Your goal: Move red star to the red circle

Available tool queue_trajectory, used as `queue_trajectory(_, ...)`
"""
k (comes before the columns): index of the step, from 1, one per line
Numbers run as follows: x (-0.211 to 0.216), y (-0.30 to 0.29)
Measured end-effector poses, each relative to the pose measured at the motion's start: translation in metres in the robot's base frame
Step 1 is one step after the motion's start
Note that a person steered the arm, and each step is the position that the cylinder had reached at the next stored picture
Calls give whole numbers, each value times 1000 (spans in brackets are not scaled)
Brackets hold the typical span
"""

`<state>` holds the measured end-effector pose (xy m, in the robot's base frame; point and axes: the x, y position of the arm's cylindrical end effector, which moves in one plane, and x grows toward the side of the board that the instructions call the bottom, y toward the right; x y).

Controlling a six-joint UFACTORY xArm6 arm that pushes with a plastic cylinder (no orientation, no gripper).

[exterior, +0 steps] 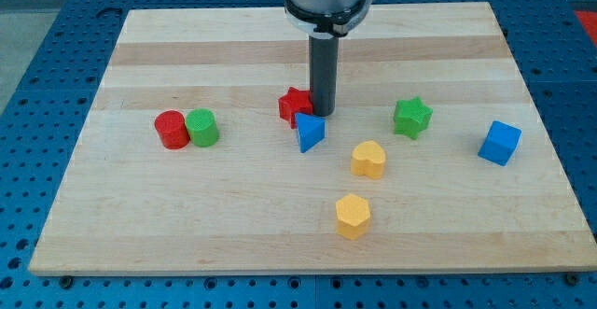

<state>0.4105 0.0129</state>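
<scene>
The red star point(295, 105) is seen near the middle of the wooden surface point(233, 48), touched on its right by my tip point(323, 113); no hand is fitted, only the rod. A blue triangular block point(310, 133) lies just below. The red circle point(171, 129) is found toward the frame's left, touching a green cylinder point(201, 127).
</scene>
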Motion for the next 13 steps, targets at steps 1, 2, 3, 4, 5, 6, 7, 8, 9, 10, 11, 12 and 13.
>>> queue_trajectory(1, -11, -15)
queue_trajectory(2, -20, -33)
queue_trajectory(3, -20, -1)
queue_trajectory(4, -19, 48)
queue_trajectory(5, 2, 44)
queue_trajectory(6, 19, 14)
queue_trajectory(7, 18, -30)
queue_trajectory(8, 10, -78)
queue_trajectory(9, 3, -110)
queue_trajectory(10, 3, -87)
queue_trajectory(11, -2, -31)
queue_trajectory(12, -19, -21)
queue_trajectory(13, -35, -55)
